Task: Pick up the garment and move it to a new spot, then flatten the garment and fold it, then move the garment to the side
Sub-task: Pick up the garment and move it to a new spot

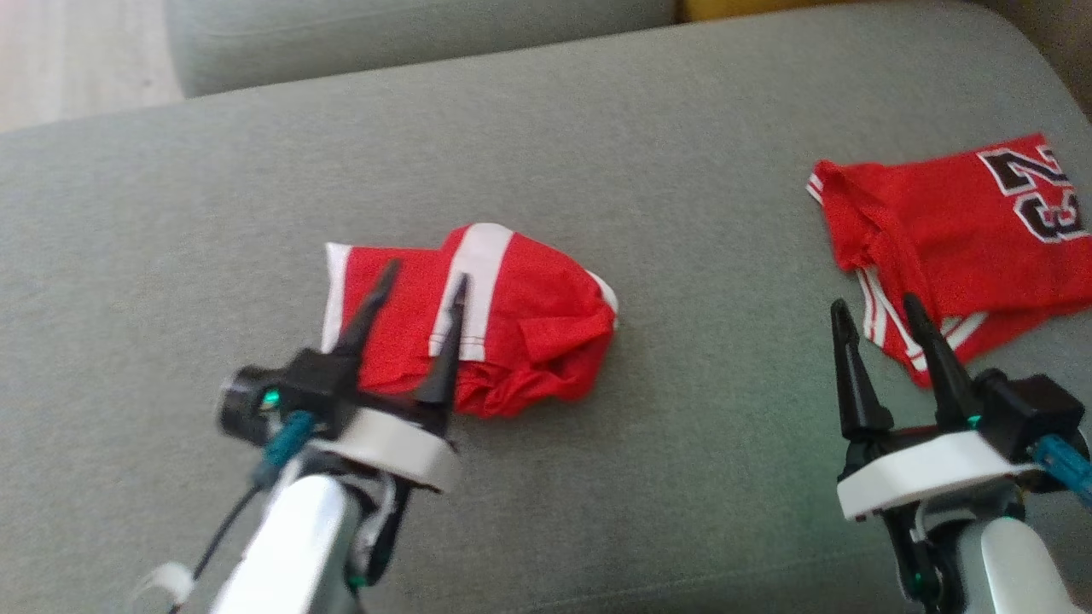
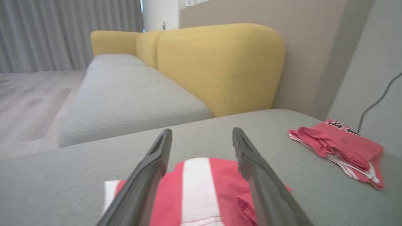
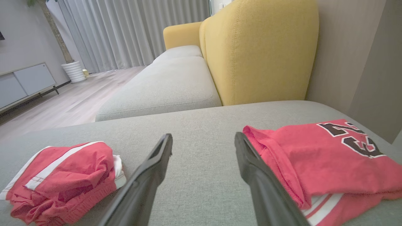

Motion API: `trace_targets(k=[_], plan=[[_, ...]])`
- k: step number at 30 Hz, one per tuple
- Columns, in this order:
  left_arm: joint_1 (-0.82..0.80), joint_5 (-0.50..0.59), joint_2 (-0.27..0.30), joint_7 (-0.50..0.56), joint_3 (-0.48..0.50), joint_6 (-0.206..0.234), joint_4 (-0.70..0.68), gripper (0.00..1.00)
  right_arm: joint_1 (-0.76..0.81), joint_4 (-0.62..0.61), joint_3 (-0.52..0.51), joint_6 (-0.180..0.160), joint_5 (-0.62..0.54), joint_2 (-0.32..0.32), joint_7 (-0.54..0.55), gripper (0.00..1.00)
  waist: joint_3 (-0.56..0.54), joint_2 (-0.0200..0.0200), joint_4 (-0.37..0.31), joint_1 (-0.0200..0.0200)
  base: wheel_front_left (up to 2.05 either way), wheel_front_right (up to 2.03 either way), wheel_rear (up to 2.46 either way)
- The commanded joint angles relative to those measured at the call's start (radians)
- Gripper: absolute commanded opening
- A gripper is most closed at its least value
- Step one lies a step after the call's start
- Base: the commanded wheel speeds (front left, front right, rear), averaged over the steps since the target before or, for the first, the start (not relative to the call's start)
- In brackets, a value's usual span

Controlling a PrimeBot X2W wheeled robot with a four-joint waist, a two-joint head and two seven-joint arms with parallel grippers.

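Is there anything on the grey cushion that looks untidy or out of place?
Yes. The red shorts at the open left end effector lie bunched, with the right edge crumpled rather than flat. The red jersey at the right is folded, but its near edge is rumpled.

Left jaws and right jaws gape wide (fingers (image 1: 853, 375) pointing forward).

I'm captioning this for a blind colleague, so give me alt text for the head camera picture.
A crumpled red garment with white stripes lies on a grey sofa seat, with the open left gripper at its near edge. To the right, a red jersey numbered 23 lies just beyond the open right gripper.
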Motion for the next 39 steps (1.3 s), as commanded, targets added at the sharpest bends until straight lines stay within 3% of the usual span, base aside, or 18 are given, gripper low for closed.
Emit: trace_targets(k=[1, 7, 13, 19, 28, 39], plan=[[-0.018, -0.002, 0.023, -0.012, 0.059, 0.018, -0.055, 1.0, -0.006, -0.041, 0.023, 0.007, -0.011, -0.004, 0.007, 1.0, -0.03, -0.0001, 0.035, 0.0, 0.0, 0.0, 0.0], [0.053, -0.011, 0.064, -0.012, 0.154, 0.057, -0.105, 1.0, 0.016, -0.053, 0.027, 0.007, -0.036, -0.004, 0.029, 1.0, -0.064, -0.0001, 0.087, 0.0, 0.0, 0.0, 0.0], [0.124, -0.042, 0.095, -0.012, 0.211, 0.051, -0.105, 1.0, 0.039, -0.06, 0.037, 0.007, -0.059, -0.004, 0.044, 1.0, -0.098, -0.0001, 0.106, 0.0, 0.0, 0.0, 0.0], [0.168, -0.042, 0.109, -0.012, 0.189, 0.032, -0.098, 1.0, 0.08, -0.071, 0.034, 0.007, -0.073, -0.004, 0.056, 1.0, -0.132, -0.0001, 0.11, 0.0, 0.0, 0.0, 0.0], [0.22, -0.043, 0.115, 0.001, 0.192, 0.066, -0.112, 1.0, 0.104, -0.082, 0.039, 0.007, -0.085, -0.004, 0.073, 1.0, -0.149, -0.0001, 0.107, 0.0, 0.0, 0.0, 0.0], [0.225, -0.048, 0.117, 0.009, 0.186, 0.076, -0.127, 1.0, 0.101, -0.089, 0.044, 0.007, -0.091, -0.004, 0.076, 1.0, -0.142, -0.0001, 0.112, 0.0, 0.0, 0.0, 0.0]])
